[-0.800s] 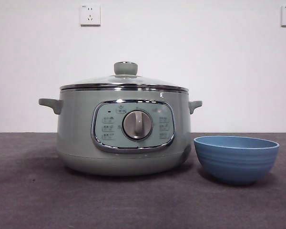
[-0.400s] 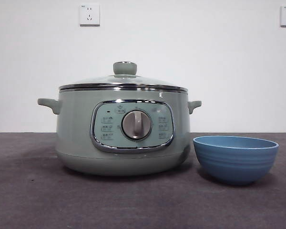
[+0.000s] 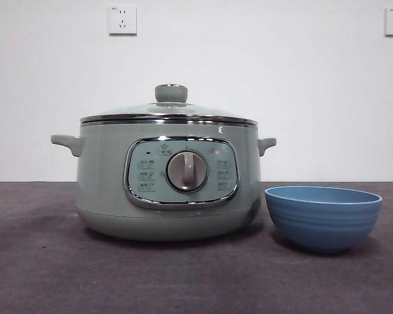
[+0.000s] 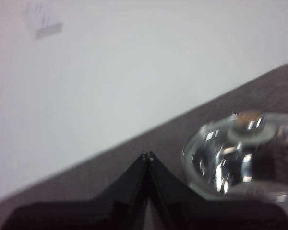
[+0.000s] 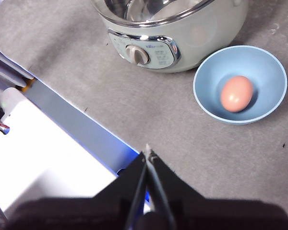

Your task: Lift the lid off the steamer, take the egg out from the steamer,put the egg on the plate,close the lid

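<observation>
Egg (image 5: 236,94) lies in the plate (image 5: 209,108), at the steamer's (image 3: 169,186) three o'clock; lid (image 3: 169,110) on. Both grippers, left (image 4: 148,156) and right (image 5: 148,152), pinched together, empty; little risk unless one nudges the plate.

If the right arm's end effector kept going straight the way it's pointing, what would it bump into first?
Probably the bare grey table, judging from the right wrist view. The right end effector, shut, points at open tabletop between the steamer and the plate. Depth is hard to judge.

White wall (image 3: 301,98), two sockets (image 3: 122,19), grey tabletop (image 3: 52,275).
</observation>
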Robot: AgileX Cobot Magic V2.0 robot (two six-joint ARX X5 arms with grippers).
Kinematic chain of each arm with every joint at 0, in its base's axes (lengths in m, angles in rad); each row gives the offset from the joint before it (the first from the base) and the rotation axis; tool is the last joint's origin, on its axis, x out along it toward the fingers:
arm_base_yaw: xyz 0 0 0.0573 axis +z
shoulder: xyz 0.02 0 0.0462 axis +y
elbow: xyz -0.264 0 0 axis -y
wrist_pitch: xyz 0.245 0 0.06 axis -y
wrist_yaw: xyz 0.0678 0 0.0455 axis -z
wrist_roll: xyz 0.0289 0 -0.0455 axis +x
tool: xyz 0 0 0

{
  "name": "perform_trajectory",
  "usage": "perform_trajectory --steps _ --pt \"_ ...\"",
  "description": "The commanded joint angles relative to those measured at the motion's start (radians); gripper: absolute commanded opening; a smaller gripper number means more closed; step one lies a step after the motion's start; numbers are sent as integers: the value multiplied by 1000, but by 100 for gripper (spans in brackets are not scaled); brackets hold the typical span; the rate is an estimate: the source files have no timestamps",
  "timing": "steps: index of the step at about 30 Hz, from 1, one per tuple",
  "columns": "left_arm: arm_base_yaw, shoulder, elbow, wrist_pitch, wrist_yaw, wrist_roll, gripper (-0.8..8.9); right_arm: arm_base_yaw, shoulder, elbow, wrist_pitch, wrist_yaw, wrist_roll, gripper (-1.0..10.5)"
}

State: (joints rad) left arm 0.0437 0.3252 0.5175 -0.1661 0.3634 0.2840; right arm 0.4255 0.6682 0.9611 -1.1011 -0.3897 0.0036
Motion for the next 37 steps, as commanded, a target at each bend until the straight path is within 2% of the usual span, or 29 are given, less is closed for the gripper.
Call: perform_trajectory --steps 1,9,13,19,24,37 --pt "11 -71 -144 51 -69 -82 -4 1 -1 5 3 3 -1 0" --pt "11 -203 -368 90 -278 -189 -4 1 -1 5 3 3 -1 0" --pt "11 -249 -436 89 -338 -232 -4 1 -1 5 3 3 -1 0" --pt "11 -297 -508 74 -336 -263 -4 1 -1 5 3 3 -1 0" --pt "11 -323 -514 -25 -336 -266 -4 1 -1 5 3 3 -1 0" --pt "11 -323 -514 -15 -333 -265 -4 1 -1 5 3 3 -1 0"
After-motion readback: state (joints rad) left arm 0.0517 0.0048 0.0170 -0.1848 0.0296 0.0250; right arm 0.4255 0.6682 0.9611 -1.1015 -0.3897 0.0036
